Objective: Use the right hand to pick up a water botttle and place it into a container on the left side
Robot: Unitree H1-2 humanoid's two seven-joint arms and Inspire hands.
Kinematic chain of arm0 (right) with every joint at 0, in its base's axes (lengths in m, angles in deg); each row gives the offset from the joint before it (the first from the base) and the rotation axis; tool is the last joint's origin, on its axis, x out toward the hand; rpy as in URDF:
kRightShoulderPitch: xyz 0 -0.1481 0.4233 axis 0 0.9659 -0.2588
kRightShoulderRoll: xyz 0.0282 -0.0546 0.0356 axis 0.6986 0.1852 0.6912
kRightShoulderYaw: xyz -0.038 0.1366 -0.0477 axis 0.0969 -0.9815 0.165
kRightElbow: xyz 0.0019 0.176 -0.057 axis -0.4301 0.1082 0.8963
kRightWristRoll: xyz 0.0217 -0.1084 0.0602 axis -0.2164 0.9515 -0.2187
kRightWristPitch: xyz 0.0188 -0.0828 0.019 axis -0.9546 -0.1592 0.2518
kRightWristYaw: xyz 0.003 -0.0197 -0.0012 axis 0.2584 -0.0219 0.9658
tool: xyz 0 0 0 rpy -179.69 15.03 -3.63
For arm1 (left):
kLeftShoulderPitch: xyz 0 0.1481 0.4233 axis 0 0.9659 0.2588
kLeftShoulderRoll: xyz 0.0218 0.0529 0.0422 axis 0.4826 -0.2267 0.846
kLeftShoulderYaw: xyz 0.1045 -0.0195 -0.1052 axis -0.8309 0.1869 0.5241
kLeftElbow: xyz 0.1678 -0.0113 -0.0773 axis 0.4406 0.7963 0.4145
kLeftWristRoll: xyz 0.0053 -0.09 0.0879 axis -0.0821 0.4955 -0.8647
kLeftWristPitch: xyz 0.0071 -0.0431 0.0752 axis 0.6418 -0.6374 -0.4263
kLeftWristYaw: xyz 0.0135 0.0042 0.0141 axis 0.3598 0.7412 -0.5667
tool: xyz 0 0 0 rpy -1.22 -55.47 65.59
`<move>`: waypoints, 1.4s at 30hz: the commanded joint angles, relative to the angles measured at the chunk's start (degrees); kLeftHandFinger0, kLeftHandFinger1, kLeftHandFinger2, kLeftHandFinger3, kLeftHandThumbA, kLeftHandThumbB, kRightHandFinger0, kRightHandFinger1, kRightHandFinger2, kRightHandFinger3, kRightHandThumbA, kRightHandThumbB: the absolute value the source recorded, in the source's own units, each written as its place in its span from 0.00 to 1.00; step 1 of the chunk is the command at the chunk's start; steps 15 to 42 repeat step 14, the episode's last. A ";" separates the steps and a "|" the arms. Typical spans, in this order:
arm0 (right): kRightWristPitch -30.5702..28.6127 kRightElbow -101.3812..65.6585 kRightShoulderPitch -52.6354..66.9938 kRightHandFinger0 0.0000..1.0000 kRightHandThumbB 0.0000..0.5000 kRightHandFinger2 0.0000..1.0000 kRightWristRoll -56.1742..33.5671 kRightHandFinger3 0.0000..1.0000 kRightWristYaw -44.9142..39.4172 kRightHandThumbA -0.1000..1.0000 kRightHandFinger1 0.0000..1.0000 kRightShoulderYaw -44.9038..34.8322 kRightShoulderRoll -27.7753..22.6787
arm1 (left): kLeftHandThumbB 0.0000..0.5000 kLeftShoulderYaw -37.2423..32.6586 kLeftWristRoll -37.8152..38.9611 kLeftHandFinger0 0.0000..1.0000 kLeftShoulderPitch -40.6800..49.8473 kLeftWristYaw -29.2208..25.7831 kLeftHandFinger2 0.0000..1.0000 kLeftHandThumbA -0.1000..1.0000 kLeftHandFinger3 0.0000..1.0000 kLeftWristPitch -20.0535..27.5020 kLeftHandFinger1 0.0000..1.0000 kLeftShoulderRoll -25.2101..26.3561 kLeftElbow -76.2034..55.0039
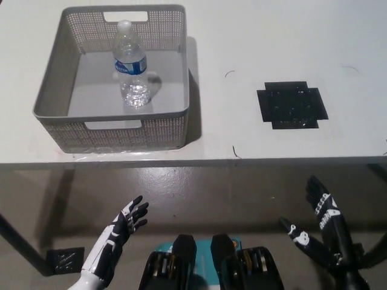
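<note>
A clear water bottle (131, 66) with a blue label stands upright inside the grey perforated basket (172, 127) on the left part of the white table. My black right hand (320, 232) hangs open below the table's front edge at the lower right, far from the bottle, holding nothing. My white left hand (121, 232) rests open at the lower left, also below the table edge.
A black cross-shaped mat (292, 107) lies flat on the white table (242, 54) to the right of the basket. A dark table leg (18, 238) runs along the lower left over the grey floor.
</note>
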 commanded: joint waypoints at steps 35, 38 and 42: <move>0.50 1.28 -1.43 1.00 0.79 1.00 -8.58 1.00 -4.64 0.94 1.00 -3.16 -0.66 | 0.39 0.24 0.22 1.00 -0.60 -0.05 1.00 1.00 1.00 1.25 1.00 0.33 -0.36; 0.50 1.28 -1.43 1.00 0.79 1.00 -8.58 1.00 -4.64 0.94 1.00 -3.16 -0.66 | 0.39 0.24 0.22 1.00 -0.60 -0.05 1.00 1.00 1.00 1.25 1.00 0.33 -0.36; 0.50 1.28 -1.43 1.00 0.79 1.00 -8.58 1.00 -4.64 0.94 1.00 -3.16 -0.66 | 0.39 0.24 0.22 1.00 -0.60 -0.05 1.00 1.00 1.00 1.25 1.00 0.33 -0.36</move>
